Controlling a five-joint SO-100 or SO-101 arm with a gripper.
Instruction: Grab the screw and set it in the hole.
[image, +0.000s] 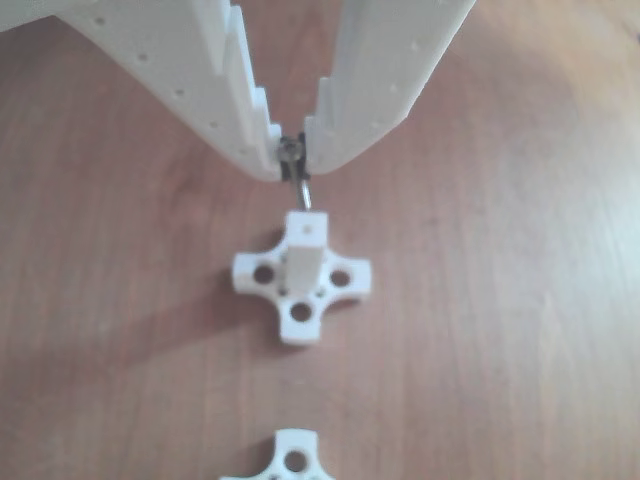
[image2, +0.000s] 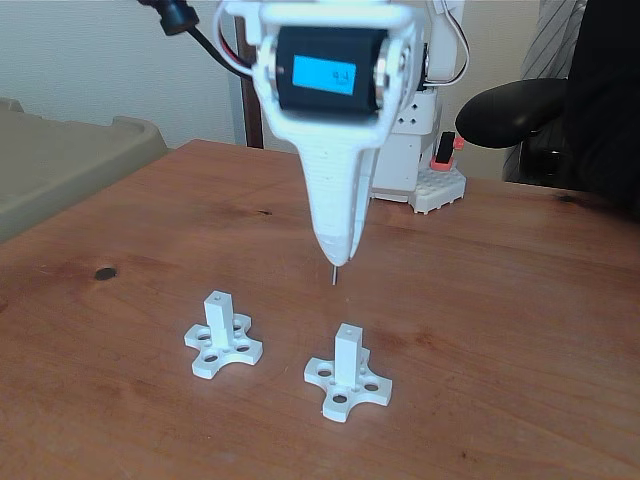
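Across the wooden counter (image2: 520, 330), brown and grained with a few dark marks, nothing is lying loose apart from the two white parts; the surface is looking flat and dry. Behind it a pale wall is showing, a beige lidded bin (image2: 70, 170) is sitting at the left edge of the fixed view, and a dark chair (image2: 560, 110) is standing at the right near the arm's white base (image2: 415, 130).

Over the middle of the counter the white end effector (image2: 336, 258) is hanging point-down, its two fingers pressed together and pinching the screw (image: 300, 190) by its head end, so the grab appears done. The thin grey shank is hanging below the fingertips, roughly upright in the fixed view.

Below and in front of it, the nearer cross-shaped base (image2: 348, 385) is carrying a square post (image2: 347, 353) with the hole (image: 307, 229) in its tip. In the other view the screw tip is sitting just above that hole, apart from it; in the fixed view the tip is hanging clear above the post. Insertion is therefore judged not yet done: lining up, lowering and release are remaining.

A second base with its post (image2: 217, 318) is standing to the left in the fixed view, untouched.
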